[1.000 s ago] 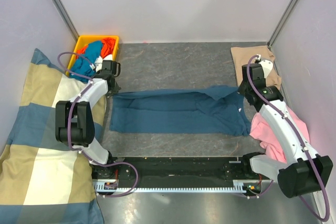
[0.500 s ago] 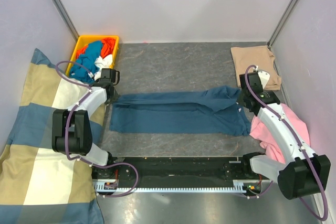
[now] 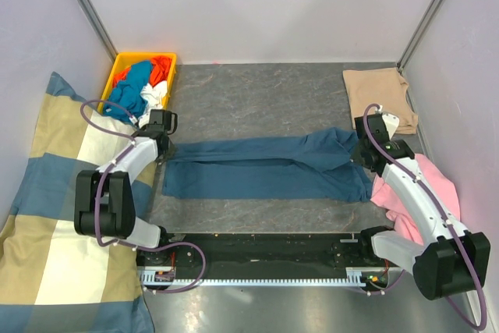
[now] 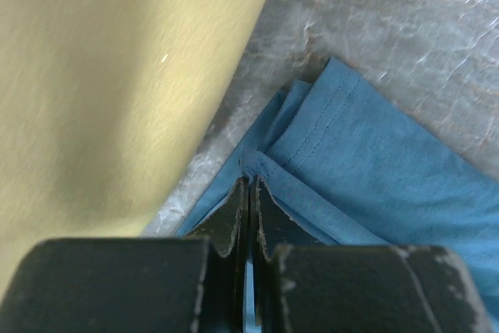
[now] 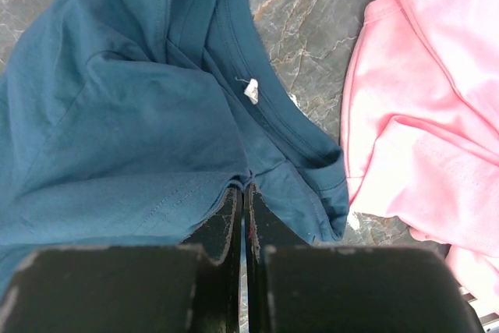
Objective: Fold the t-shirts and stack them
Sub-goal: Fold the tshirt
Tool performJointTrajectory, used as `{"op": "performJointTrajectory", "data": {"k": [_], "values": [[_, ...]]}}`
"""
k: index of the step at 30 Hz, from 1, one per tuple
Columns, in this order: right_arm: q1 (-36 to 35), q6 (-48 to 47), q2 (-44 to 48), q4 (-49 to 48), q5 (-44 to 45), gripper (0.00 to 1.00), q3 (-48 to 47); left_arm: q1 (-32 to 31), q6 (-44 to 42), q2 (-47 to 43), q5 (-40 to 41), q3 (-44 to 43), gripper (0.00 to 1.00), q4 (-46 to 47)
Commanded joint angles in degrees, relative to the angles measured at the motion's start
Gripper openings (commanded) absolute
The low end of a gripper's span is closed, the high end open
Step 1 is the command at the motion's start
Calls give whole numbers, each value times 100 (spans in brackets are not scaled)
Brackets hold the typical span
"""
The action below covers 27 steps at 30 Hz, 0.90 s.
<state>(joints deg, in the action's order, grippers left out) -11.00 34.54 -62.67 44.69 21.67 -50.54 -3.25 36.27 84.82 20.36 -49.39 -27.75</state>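
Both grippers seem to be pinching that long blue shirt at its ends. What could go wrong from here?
1. The left gripper and right gripper each pinch just a thin edge of the teal t-shirt; the cloth might slip out mid-fold.
2. The pink shirt lies right beside the teal one's collar end, so it could get dragged along.
3. The checked cushion sits close to the left gripper and might snag the hem.

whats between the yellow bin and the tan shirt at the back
Nothing but bare grey table. The top view shows no object between the bin and the tan shirt.
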Motion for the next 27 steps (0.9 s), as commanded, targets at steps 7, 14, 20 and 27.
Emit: {"op": "performJointTrajectory", "data": {"k": [7,14,20,27], "values": [[28,166,264,137,-31,1,132,43,372,-606,38,561,2,103],[37,412,554,295,-93,43,141,43,565,-992,-23,825,48,6],[37,510,818,313,232,57,-8,43,618,-1782,187,852,100,-134],[37,27,459,-196,-300,61,-35,35,469,-2355,-14,702,100,-109]]}}
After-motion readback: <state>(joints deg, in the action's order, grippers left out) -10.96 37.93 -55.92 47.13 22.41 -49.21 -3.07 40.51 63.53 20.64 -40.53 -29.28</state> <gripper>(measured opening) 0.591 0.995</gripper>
